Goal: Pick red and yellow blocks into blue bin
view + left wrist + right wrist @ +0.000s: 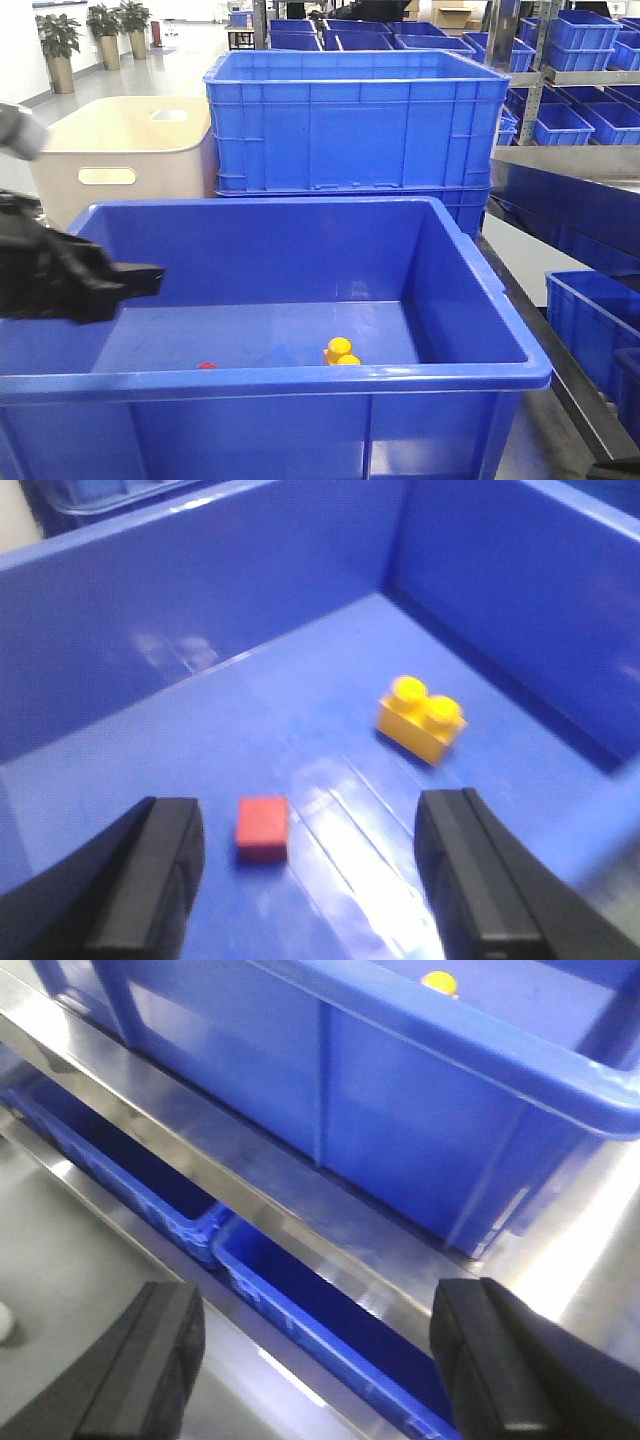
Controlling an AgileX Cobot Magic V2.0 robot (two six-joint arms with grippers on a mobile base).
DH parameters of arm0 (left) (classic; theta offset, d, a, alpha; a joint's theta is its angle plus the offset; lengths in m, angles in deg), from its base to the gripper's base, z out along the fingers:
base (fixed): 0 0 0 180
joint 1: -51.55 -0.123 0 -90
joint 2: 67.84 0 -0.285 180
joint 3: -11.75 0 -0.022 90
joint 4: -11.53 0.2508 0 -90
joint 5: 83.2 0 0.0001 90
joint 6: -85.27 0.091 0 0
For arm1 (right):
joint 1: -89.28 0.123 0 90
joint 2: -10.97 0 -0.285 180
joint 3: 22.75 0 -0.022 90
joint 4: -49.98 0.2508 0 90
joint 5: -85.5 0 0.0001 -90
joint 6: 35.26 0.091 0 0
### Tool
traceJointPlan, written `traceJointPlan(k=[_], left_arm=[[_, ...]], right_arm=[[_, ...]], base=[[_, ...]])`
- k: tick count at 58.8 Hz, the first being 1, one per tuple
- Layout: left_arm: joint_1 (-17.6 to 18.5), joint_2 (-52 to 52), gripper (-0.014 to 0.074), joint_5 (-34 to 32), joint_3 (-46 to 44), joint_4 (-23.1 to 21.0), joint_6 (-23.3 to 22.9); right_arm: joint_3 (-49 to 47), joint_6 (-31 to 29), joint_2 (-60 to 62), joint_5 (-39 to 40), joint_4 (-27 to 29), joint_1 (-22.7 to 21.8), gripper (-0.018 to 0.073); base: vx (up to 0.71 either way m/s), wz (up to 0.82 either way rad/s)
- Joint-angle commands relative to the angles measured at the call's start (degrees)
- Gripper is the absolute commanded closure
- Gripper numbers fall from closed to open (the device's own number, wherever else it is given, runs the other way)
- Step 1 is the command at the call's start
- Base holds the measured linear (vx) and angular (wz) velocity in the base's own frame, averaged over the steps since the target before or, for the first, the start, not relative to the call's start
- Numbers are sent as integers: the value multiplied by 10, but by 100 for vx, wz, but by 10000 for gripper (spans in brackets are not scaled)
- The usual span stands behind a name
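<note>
Left tool (310,880) view alone shows red cube (262,829) whole.

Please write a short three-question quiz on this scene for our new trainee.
1. True or false: the red cube and the yellow brick lie inside the blue bin.
2. Which claw hangs over the bin's floor: left or right?
3. How many studs top the yellow brick?

Key: 1 true; 2 left, open and empty, while the right one, also open, looks at the bin's outer wall; 3 two.
</note>
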Motion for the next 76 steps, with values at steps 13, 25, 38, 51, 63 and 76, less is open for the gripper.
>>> traceJointPlan(k=[13,25,38,51,63,76], left_arm=[[1,164,59,8,106,-42,-5],[1,292,59,37,233,-33,-6],[1,382,59,59,325,85,-157],[1,399,101,46,381,169,-231],[1,399,314,30,387,167,-230],[1,399,519,15,387,167,-230]], right_arm=[[-15,101,2,24,-96,-1,44],[21,212,2,19,-169,-1,82],[74,238,2,39,-194,-1,132],[89,220,2,60,-193,-1,228],[89,213,2,70,-190,-1,426],[89,213,2,70,-190,-1,575]], base=[[0,0],[0,0],[0,0],[0,0],[0,0],[0,0]])
